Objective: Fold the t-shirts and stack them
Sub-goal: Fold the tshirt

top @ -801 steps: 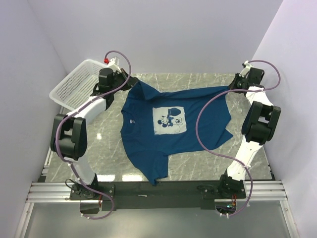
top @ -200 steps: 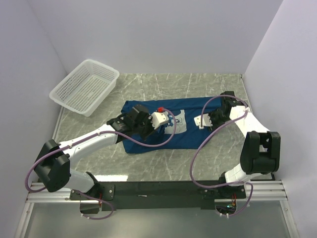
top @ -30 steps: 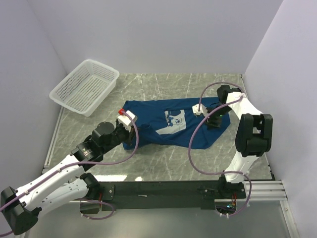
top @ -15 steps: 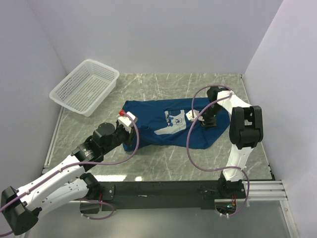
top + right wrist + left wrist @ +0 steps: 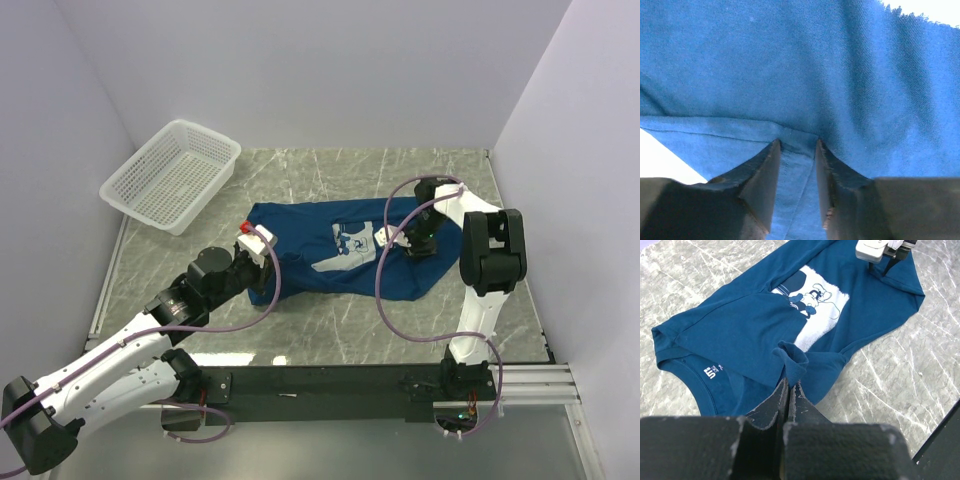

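One dark blue t-shirt (image 5: 350,275) lies partly folded across the middle of the table, its pale mouse print (image 5: 350,245) facing up. It also shows in the left wrist view (image 5: 740,325) and fills the right wrist view (image 5: 790,60). My left gripper (image 5: 264,273) is at the shirt's left front edge, and its jaws (image 5: 790,383) are shut on a pinched-up fold of blue cloth. My right gripper (image 5: 420,247) presses down on the shirt's right part, right of the print. Its jaws (image 5: 797,142) stand narrowly apart with a hemmed fold of cloth held between them.
A white plastic mesh basket (image 5: 212,190) stands empty at the back left corner. Grey marble tabletop (image 5: 330,330) lies bare in front of the shirt. Pale walls close in on three sides. Both arms' cables loop over the shirt.
My right gripper has moved toward the front and down onto the shirt's right part. My left gripper has moved to the shirt's left front edge.
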Motion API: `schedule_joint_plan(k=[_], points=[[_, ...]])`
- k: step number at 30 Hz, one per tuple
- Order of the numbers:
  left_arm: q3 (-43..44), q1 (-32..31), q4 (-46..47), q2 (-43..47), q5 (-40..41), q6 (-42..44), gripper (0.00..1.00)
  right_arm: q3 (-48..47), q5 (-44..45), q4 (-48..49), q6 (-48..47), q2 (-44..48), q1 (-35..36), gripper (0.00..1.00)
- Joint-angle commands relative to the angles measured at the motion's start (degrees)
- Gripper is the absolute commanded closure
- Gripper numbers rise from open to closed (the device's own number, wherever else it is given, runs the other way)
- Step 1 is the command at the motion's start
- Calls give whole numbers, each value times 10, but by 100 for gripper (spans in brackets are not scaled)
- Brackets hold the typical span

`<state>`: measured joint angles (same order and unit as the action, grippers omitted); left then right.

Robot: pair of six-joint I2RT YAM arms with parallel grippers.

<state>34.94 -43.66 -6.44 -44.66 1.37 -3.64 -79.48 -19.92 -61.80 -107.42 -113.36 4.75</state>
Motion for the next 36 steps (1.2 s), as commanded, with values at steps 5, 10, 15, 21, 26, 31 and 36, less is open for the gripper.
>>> schedule_joint_plan(k=[5,10,15,21,26,31,36], points=[[-2,4,31,6,-6,6,99,-7,4,-8,5,9,5,79],[-2,4,33,6,-8,4,99,1,-12,-17,9,41,-1,92],[-3,4,34,9,-8,1,100,6,-34,-21,19,74,-17,92],[-1,5,34,12,-8,0,100,31,-49,-3,30,92,-24,90],[-2,4,27,19,-8,-3,99,28,-85,-5,53,98,-37,100],[-7,5,20,35,-6,-23,99,35,-154,35,205,167,-91,100],[-8,5,5,56,5,-76,99,96,-215,55,313,269,-202,100]])
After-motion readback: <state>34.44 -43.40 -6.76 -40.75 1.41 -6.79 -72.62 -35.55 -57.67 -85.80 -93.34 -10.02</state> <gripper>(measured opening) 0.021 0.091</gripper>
